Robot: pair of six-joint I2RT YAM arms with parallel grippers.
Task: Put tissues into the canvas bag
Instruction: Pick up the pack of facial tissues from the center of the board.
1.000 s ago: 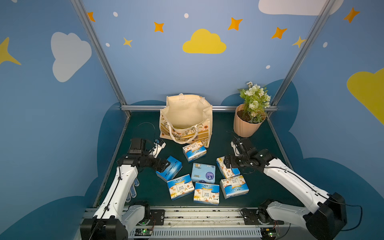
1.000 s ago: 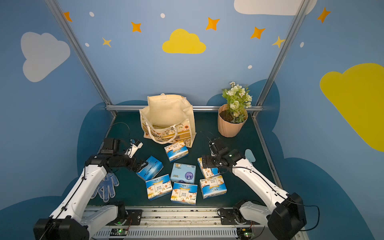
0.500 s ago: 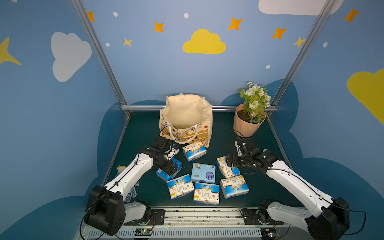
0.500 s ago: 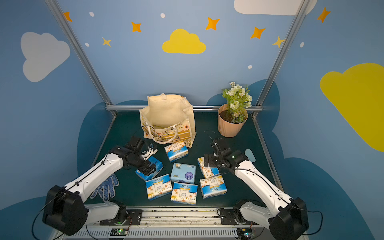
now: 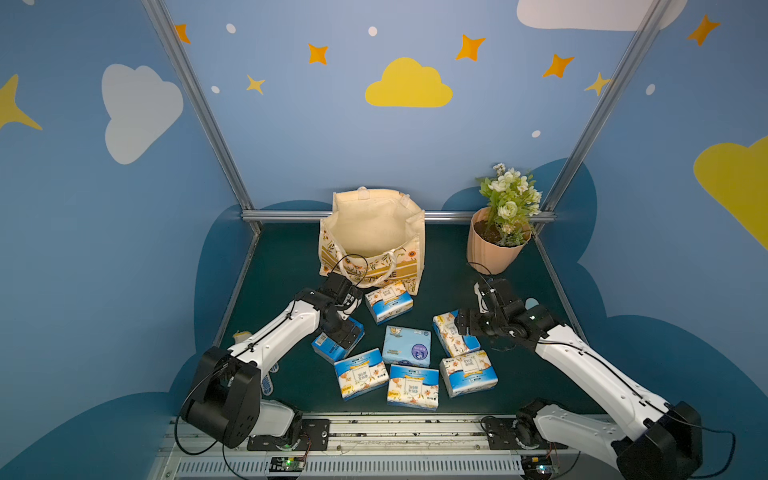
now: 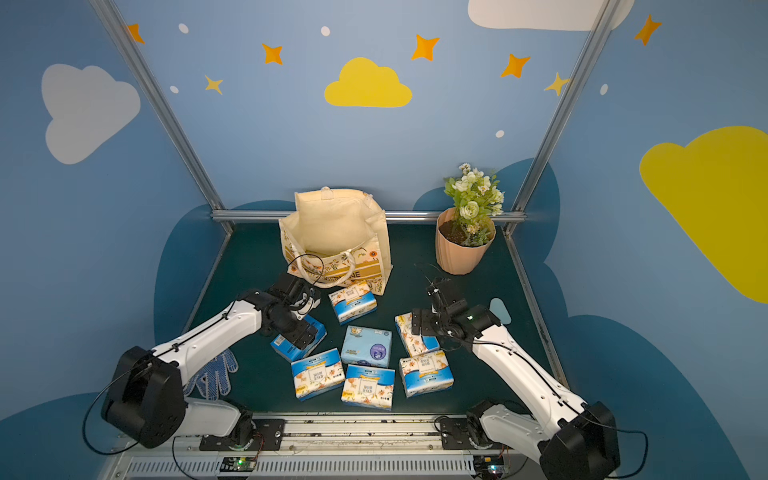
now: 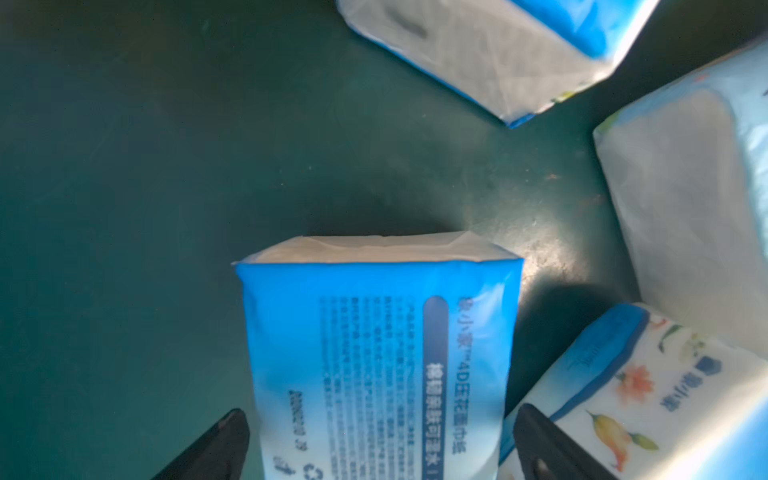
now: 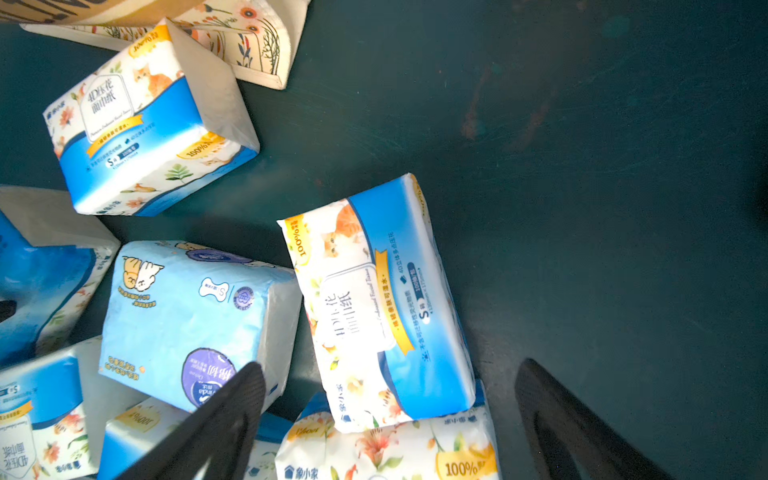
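Note:
The canvas bag (image 5: 374, 237) (image 6: 336, 237) stands open at the back of the dark green table. Several tissues packs lie in front of it. My left gripper (image 5: 343, 328) (image 7: 380, 436) is open, low over a blue pack (image 5: 334, 343) (image 7: 380, 353) that lies between its fingers (image 7: 224, 440), with small gaps on both sides. My right gripper (image 5: 465, 328) (image 8: 390, 415) is open above a floral pack (image 5: 455, 334) (image 8: 382, 299) and holds nothing. A pale blue pack (image 5: 406, 346) (image 8: 183, 316) with a purple emblem lies between the two.
A peach flowerpot (image 5: 494, 245) with white flowers stands at the back right. A blue dotted glove (image 6: 212, 376) lies at the front left under my left arm. More packs lie near the bag (image 5: 388, 301) and along the front (image 5: 412, 386). Metal frame rails border the table.
My left arm has swung in from the left edge and its gripper has come down over the blue pack. The right gripper has shifted only slightly near the floral pack.

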